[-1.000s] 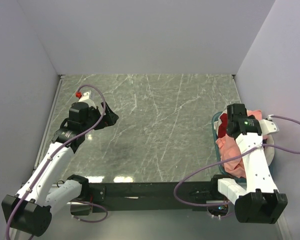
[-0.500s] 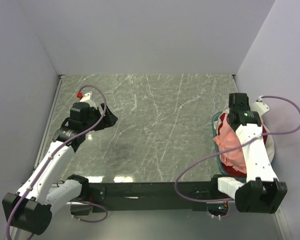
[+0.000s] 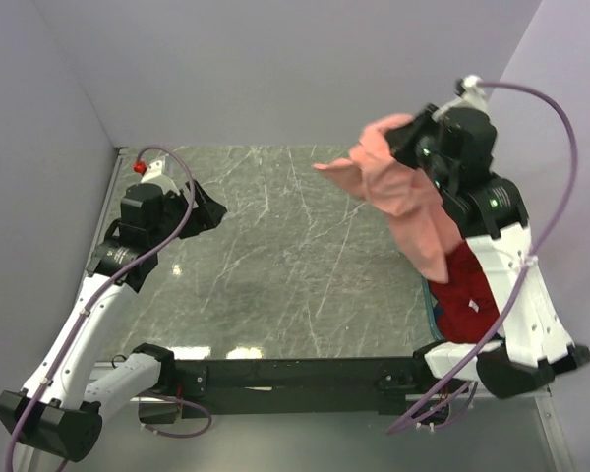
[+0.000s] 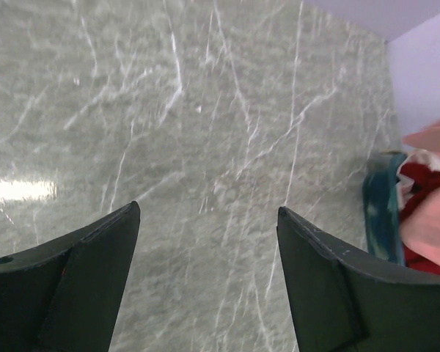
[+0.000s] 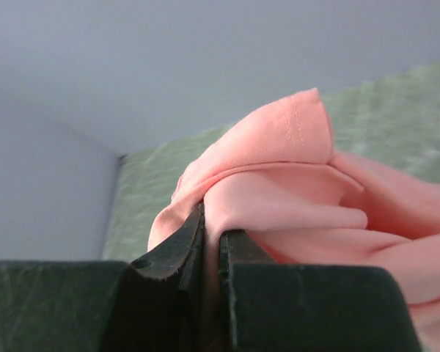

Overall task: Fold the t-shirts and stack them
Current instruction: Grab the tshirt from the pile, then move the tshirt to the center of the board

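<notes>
Above the right side of the marble table (image 3: 305, 246), in the top view, the right gripper (image 3: 410, 146) had swung high, clamped on a bunch of the salmon-pink t-shirt (image 3: 405, 202), which hung from it in a loose drape with one end flung out toward the table's middle and the lower end trailing down to the basket (image 3: 430, 313). A second before, that gripper had been low over the heap in the basket, and the pink cloth had lain bundled there; now the dark red t-shirt (image 3: 467, 295) lay uncovered in the basket. The pink shirt was thus nearly drawn out, and spreading it flat on the table looked like the step to come. The left gripper (image 3: 208, 206) hung over the far-left part of the table, a little farther back than before, holding nothing. From the left wrist, the left gripper (image 4: 207, 220) showed its jaws wide apart over bare marble, with the basket (image 4: 381, 216), a bit of the dark red t-shirt (image 4: 418, 191) and a corner of the salmon-pink t-shirt (image 4: 434, 138) at the right edge. From the right wrist, the right gripper (image 5: 211, 242) had its jaws pressed together on a hemmed fold of the salmon-pink t-shirt (image 5: 279, 183), the table (image 5: 396, 95) far beneath.
</notes>
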Controlling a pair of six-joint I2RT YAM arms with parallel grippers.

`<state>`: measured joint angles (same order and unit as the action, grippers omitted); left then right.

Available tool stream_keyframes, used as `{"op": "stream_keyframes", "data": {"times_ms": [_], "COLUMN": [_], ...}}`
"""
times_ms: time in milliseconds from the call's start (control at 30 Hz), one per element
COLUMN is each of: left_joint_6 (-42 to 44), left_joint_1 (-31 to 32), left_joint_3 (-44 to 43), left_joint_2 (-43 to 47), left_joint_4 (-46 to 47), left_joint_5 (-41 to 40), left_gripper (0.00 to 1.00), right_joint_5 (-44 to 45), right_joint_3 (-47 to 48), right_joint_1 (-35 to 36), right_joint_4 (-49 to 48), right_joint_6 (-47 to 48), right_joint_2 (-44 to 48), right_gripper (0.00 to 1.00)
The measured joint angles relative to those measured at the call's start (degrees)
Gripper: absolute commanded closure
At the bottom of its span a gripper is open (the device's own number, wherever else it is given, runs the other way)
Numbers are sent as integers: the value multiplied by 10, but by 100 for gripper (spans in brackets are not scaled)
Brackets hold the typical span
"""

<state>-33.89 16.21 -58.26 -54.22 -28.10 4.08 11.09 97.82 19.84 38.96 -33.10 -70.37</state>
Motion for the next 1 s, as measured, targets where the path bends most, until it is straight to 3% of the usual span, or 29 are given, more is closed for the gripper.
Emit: {"op": "stream_keyframes", "data": {"times_ms": [200, 333, 367, 433, 467, 567, 767, 1000], "left_joint_6": [-10, -18, -20, -25, -28, -38, -75, -113], "left_joint_1": [0, 0, 0, 0, 0, 0, 0, 0], "left_joint_3": [-51, -64, -64, -64, -62, -37, 68, 167], "left_joint_2": [9, 23, 26, 27, 27, 27, 11, -20], "left_joint_4": [-9, -9, -9, -9, -6, 7, 51, 103], "left_joint_5": [-24, -37, -39, -40, -40, -37, -10, 13], "left_gripper": [18, 17, 17, 17, 18, 18, 21, 24], "right_joint_5": [-23, -54, -56, -60, -62, -72, -62, -69], "right_joint_3": [181, 189, 176, 134, 101, -20, -302, -470], "right_joint_1": [101, 125, 125, 123, 120, 103, 55, 122], "right_joint_4": [5, -2, -8, -20, -34, -62, -96, -166], "right_joint_6": [15, 17, 17, 19, 19, 19, 10, -12], "right_joint_2": [-142, -176, -175, -170, -163, -138, -42, 34], "right_gripper": [100, 100, 93, 82, 69, 48, 43, 44]}}
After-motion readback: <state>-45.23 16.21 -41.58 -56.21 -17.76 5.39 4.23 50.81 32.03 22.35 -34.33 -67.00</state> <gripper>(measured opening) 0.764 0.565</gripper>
